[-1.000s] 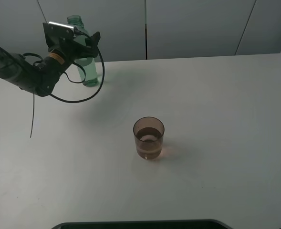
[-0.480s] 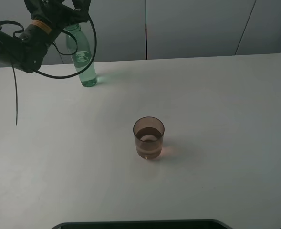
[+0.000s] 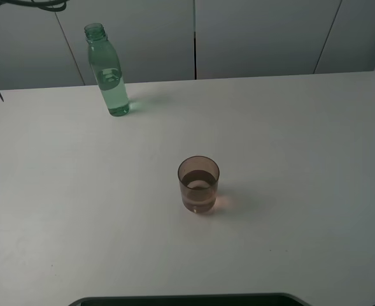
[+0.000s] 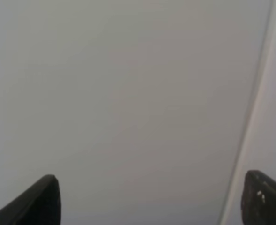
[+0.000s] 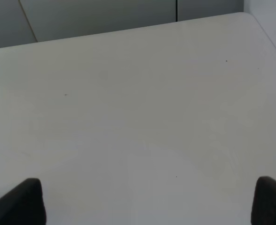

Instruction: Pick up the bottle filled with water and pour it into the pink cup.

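The green-tinted bottle (image 3: 109, 74) stands upright and capless at the table's back left, with clear liquid in its lower part. The pink cup (image 3: 198, 184) stands upright near the table's middle with some liquid in it. Neither gripper shows in the exterior high view; only a bit of the left arm's cable shows at the top left corner. In the left wrist view my left gripper (image 4: 149, 199) is open, its two dark fingertips wide apart against a plain grey wall. In the right wrist view my right gripper (image 5: 149, 201) is open above bare table, holding nothing.
The white table (image 3: 289, 140) ends at a grey panelled wall (image 3: 257, 35) behind. A dark edge (image 3: 187, 299) runs along the table's front. The right wrist view shows the table's far corner (image 5: 243, 16).
My left arm has drawn up and to the left, out of the exterior high view. The bottle stays standing at the back left. The cup has not moved.
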Robot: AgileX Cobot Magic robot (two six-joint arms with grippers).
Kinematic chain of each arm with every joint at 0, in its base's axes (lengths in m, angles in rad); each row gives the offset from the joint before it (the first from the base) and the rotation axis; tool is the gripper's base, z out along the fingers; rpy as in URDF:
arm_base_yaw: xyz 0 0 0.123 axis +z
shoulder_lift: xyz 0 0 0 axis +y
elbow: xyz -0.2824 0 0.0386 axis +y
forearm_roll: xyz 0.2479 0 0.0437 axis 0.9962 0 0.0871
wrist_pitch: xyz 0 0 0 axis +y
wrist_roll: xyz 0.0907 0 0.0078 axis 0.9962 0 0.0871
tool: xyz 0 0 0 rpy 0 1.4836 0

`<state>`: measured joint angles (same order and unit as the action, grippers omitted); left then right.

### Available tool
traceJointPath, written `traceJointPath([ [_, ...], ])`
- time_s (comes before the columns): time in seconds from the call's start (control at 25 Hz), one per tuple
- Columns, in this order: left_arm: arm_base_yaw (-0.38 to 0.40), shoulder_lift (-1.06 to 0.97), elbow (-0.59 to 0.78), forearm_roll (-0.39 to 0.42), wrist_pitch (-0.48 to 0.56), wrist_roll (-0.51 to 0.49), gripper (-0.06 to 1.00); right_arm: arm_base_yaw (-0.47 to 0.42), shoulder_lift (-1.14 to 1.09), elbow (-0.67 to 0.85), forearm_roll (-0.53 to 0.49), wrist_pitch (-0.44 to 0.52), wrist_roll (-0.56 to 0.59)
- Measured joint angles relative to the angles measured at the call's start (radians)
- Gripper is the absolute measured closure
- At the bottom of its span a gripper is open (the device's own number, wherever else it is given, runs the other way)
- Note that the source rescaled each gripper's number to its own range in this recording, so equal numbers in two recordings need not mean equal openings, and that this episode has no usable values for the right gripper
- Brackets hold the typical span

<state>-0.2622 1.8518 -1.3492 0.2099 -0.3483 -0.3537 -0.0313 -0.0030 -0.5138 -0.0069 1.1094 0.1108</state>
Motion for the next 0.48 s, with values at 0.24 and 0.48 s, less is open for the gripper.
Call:
traceJointPath([
  [0.24, 0.071, -0.023, -0.212, -0.002, 0.585, 0.003, 0.0, 0.0, 0.0, 0.0, 0.0, 0.0, 0.0],
  [0.48, 0.153, -0.023, -0.349, -0.1, 1.054, 0.143, 0.0, 0.0, 0.0, 0.0, 0.0, 0.0, 0.0],
])
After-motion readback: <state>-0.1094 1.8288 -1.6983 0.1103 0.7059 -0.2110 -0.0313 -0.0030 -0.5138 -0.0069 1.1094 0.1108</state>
